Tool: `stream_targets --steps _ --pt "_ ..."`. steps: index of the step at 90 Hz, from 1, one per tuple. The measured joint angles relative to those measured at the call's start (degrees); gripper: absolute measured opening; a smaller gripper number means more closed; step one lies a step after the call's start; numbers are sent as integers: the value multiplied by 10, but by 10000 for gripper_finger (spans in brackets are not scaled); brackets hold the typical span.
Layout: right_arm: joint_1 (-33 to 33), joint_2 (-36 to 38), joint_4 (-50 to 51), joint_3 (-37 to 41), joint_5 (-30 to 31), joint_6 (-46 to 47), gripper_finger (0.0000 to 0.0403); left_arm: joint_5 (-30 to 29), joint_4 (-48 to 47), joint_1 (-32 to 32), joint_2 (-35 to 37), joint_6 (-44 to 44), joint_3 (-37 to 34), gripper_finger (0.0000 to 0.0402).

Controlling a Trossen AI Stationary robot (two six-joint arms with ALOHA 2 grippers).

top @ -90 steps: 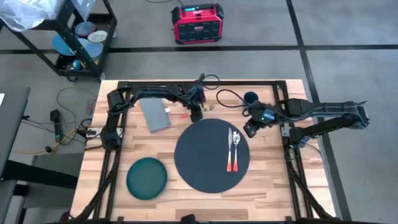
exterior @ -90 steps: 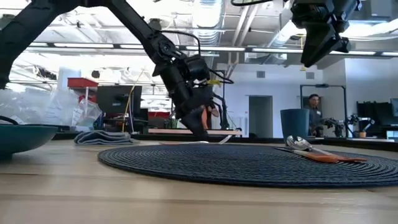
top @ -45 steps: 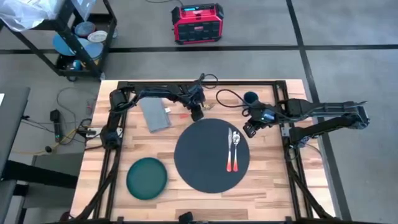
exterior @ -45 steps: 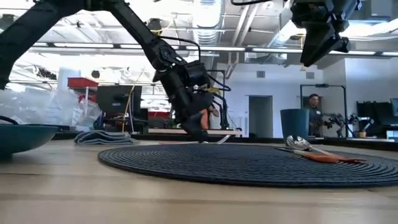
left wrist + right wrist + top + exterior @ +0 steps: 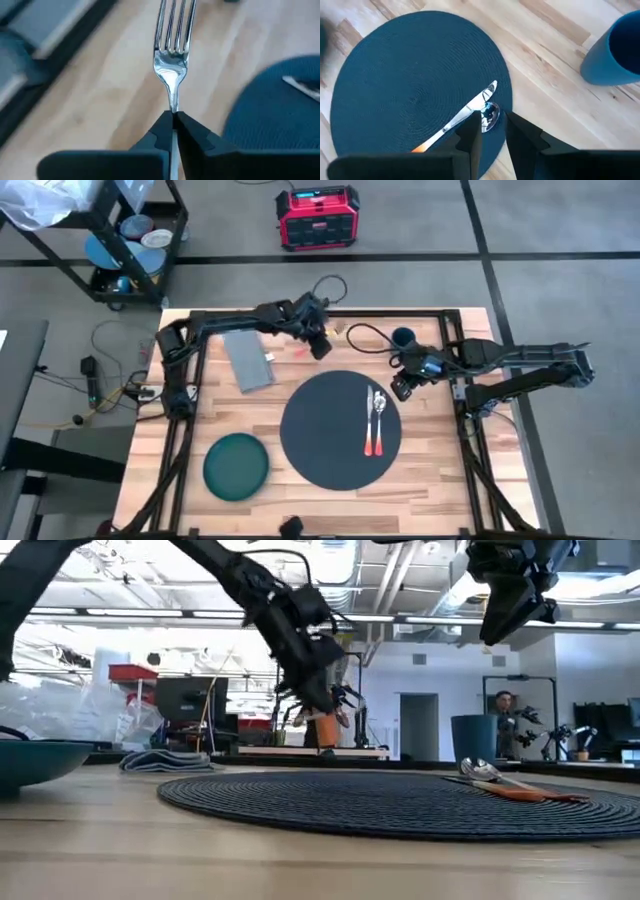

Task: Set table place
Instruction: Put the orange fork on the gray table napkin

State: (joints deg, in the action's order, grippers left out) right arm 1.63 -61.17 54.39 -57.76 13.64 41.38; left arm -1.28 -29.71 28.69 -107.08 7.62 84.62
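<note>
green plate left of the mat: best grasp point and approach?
Pinch the green plate at its rim, coming straight down, one finger inside, one outside. It sits flat on the table and its rim curves upward, probably giving the fingers a lip.

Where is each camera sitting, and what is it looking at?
High view: above, looking straight down on the light wood table, both arms and the round dark grey mat.
Low view: at tabletop height, looking across the mat into the room; both arms reach in from above.
Left wrist view: on the left arm, looking past the left hand, shut on a silver fork.
Right wrist view: on the right arm, looking past the open right hand at the mat.
All four views show the mat.
</note>
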Motion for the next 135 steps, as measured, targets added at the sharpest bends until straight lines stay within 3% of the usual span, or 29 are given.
stream_targets --steps 11,36,47,65,85,135 --pt "0 0 -11 0 12 -8 72 -52 -40 7 24 63 0 0" --pt "0 0 -18 0 15 -9 72 -79 -70 22 30 250 -29 0" --pt "-2 0 -17 0 15 -9 72 -121 -74 19 52 316 -58 0" --pt "-12 0 -17 0 15 -14 72 -173 -41 38 132 480 -155 0" --pt "-16 0 -17 0 15 -29 72 -157 9 50 204 619 -275 0" --pt "-20 0 -10 0 13 -40 72 -185 -134 77 213 593 -293 0"
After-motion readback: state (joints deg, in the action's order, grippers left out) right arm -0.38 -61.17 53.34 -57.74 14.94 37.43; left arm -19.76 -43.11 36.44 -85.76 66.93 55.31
